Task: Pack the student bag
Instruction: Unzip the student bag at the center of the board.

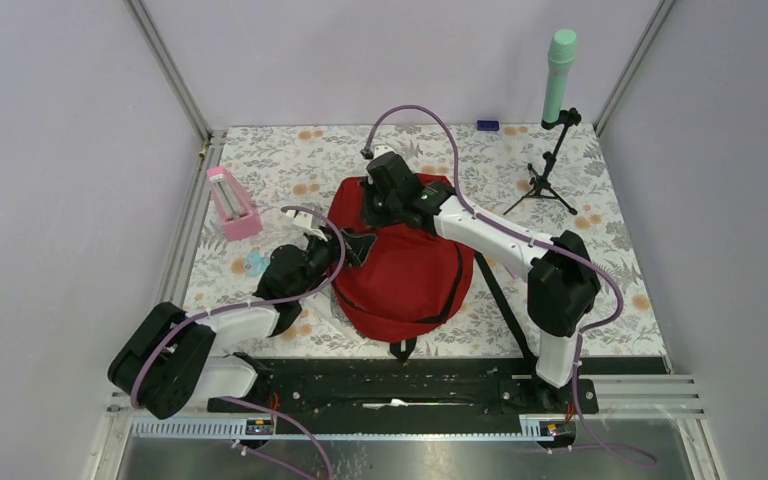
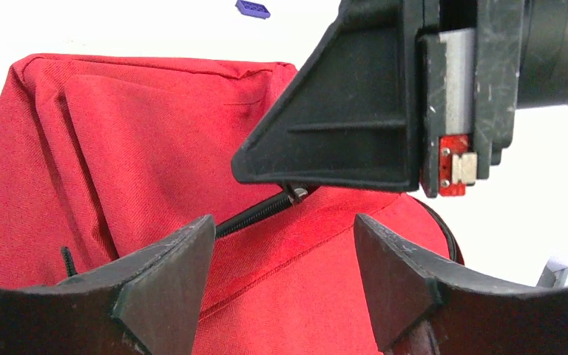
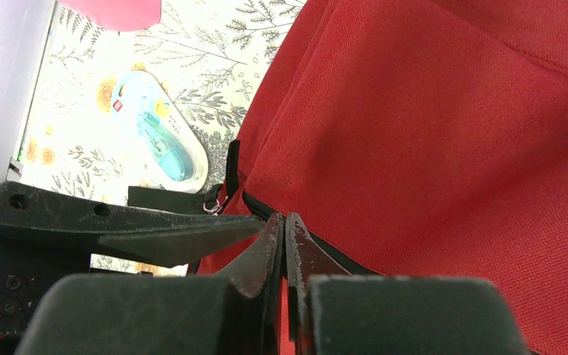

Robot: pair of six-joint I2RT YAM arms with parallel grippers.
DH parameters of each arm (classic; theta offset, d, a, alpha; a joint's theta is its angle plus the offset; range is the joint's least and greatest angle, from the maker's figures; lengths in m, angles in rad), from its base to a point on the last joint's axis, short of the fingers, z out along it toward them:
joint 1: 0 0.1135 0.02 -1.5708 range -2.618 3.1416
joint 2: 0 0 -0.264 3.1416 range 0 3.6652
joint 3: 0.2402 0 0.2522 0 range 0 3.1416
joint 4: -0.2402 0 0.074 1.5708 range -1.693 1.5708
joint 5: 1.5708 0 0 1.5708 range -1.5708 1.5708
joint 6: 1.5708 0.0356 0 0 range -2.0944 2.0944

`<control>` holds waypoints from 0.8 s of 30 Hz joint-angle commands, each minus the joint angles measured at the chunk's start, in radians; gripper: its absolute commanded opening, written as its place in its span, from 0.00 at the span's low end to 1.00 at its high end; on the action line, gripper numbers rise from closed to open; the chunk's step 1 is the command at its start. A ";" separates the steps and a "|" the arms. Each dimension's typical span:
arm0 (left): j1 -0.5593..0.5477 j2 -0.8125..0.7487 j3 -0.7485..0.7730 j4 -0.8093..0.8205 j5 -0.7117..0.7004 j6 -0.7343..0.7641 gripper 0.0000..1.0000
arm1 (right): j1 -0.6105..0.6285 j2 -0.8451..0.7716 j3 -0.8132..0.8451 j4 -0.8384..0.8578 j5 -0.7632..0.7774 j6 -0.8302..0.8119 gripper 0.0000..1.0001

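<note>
A red bag (image 1: 410,265) lies mid-worktop (image 1: 290,160). At its left edge the right gripper (image 3: 285,222), pressed together, seems to pinch the zipper (image 2: 255,214). The left gripper (image 2: 285,229), spread, faces that zipper from just beside it.

We see a red student bag (image 1: 405,265) with a black zipper (image 2: 255,213). The tablecloth (image 1: 290,160) is white, printed with grey leaves and orange flowers. We also note a pink case (image 1: 232,203), a mint-green microphone (image 1: 560,70), its black tripod (image 1: 545,185) and a small blue block (image 1: 487,125).
</note>
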 commanded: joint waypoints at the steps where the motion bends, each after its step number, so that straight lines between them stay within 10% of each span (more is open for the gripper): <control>1: 0.004 0.057 0.029 0.207 -0.032 -0.040 0.70 | 0.008 -0.085 -0.029 0.090 -0.042 0.044 0.02; 12: 0.004 0.209 0.094 0.287 -0.061 -0.091 0.54 | 0.008 -0.130 -0.100 0.164 -0.088 0.114 0.01; 18: 0.000 0.276 0.109 0.326 -0.086 -0.114 0.22 | 0.008 -0.154 -0.156 0.224 -0.095 0.152 0.02; 21: -0.010 0.298 0.108 0.363 -0.101 -0.120 0.01 | 0.008 -0.166 -0.179 0.236 -0.087 0.151 0.08; 24: -0.020 0.294 0.098 0.377 -0.147 -0.119 0.00 | 0.007 -0.192 -0.203 0.235 -0.062 0.115 0.25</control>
